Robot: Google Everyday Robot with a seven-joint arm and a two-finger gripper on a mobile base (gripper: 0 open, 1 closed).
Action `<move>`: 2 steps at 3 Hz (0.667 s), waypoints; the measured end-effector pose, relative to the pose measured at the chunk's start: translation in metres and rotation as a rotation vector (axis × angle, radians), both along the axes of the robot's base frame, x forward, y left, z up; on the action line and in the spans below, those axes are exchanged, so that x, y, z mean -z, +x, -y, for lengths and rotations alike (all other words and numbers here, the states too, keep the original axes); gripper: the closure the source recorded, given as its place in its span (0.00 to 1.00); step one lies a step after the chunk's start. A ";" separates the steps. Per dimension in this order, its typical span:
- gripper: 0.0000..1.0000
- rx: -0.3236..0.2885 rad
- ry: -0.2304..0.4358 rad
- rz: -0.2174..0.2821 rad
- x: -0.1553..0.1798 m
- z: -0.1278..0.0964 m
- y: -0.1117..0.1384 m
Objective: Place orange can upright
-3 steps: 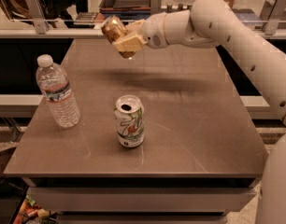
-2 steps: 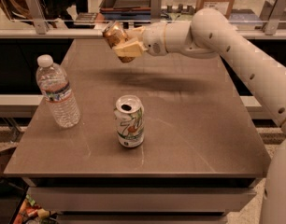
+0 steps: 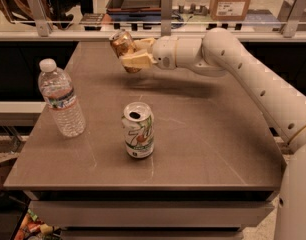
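The cream end effector (image 3: 130,55) is clamped on a tilted orange-brown aluminium can (image 3: 121,43), raised over the brown surface (image 3: 218,134).

One each: orange can (image 3: 122,44), 7UP can (image 3: 138,131), bottle (image 3: 60,101), hand (image 3: 131,54) above table (image 3: 218,134).

Gripper (image 3: 133,59), clamped on the orange can (image 3: 123,44), has come down a bit and drifted slightly left. It now hangs lower over the far-left part of the table (image 3: 218,134). Arm (image 3: 228,49) elbow has dropped too. Can is tilted a little less, top end leaning far-left. Arm shadow's left end drew in slightly to the right.
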State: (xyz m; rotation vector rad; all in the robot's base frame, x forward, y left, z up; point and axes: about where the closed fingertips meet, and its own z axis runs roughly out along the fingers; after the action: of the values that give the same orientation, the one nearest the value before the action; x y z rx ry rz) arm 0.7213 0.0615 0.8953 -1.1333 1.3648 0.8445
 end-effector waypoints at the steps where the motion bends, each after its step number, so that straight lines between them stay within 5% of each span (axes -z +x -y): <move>1: 1.00 -0.013 0.047 0.003 0.009 -0.002 0.004; 2: 1.00 -0.013 0.080 0.003 0.014 0.000 0.006</move>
State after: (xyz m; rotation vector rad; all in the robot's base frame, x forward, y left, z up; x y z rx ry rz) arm 0.7270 0.0620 0.8813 -1.0823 1.3113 0.8988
